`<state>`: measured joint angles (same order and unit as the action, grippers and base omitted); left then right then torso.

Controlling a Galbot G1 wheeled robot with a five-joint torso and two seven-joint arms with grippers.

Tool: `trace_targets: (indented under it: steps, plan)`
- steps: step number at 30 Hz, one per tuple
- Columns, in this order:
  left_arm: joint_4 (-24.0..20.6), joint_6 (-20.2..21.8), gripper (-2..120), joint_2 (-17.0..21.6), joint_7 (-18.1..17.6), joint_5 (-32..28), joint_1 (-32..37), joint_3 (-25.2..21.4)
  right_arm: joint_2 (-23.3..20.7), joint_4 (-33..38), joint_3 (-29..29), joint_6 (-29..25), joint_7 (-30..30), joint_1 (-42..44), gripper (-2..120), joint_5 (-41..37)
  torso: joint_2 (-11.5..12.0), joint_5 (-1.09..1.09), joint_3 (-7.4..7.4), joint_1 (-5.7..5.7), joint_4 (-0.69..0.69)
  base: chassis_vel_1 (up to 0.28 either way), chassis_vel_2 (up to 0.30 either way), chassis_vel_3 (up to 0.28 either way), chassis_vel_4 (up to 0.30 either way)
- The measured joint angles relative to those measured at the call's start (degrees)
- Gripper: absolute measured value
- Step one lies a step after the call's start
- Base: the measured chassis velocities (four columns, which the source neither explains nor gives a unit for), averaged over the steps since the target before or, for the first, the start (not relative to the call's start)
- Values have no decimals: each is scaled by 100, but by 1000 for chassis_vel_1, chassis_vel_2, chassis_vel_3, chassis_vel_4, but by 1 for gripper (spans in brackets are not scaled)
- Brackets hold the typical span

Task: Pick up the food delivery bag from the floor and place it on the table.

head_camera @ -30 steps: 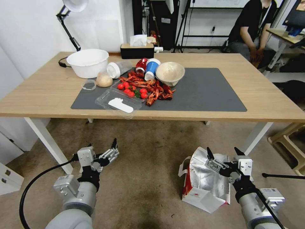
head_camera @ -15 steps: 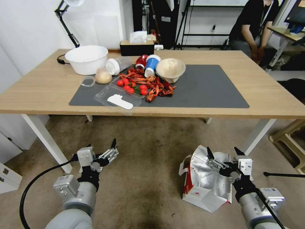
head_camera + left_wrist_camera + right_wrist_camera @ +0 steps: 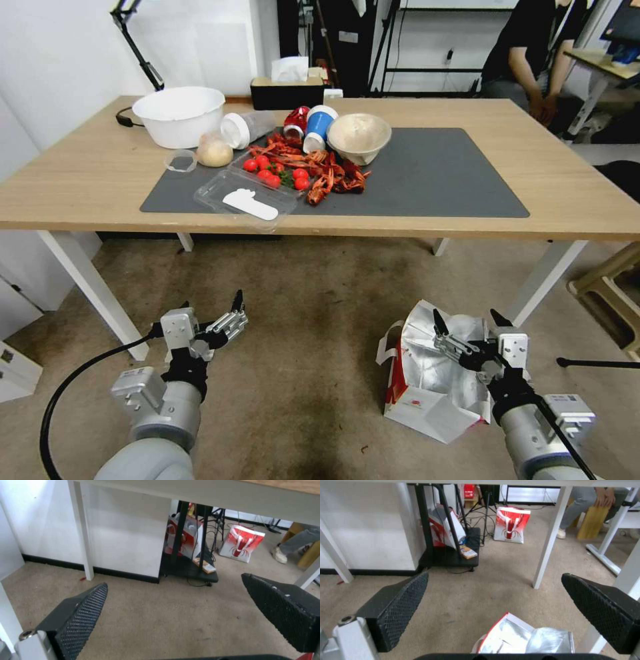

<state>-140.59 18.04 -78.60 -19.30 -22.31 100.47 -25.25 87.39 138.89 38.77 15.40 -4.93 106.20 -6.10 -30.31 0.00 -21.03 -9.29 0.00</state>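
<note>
The food delivery bag (image 3: 427, 383) stands on the floor (image 3: 313, 347) at the right, in front of the table (image 3: 93, 180). It is white with a red side, and its open mouth shows silver foil lining. My right gripper (image 3: 467, 319) hovers open well above and short of the bag, not touching it. In the right wrist view the foil-lined bag (image 3: 523, 640) lies below the open right gripper (image 3: 495, 575). My left gripper (image 3: 212, 303) hangs open over bare carpet at the left. The left wrist view shows this left gripper (image 3: 175, 580) holding nothing.
A dark grey mat (image 3: 440, 173) lies on the table with crayfish, tomatoes, cups and bowls crowding its left half (image 3: 300, 170). The table's white legs (image 3: 540, 280) stand near the bag. Other red-and-white bags (image 3: 511, 525) sit beyond the table. A person sits far right.
The whole head view has shifted, so the table now sits slightly higher in the picture, which is camera motion. Both grippers stay open and the bag has not moved.
</note>
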Motion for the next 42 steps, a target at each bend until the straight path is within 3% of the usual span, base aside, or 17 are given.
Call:
trace_targets:
  steps: [42]
  plan:
    - [-33, -18, 100, -21, 37, 70, 53, 17, -25, 31, 23, 2, -25, 17, 100, 18, 960, 0, 621, 339, 0, 0, 0, 0, 0]
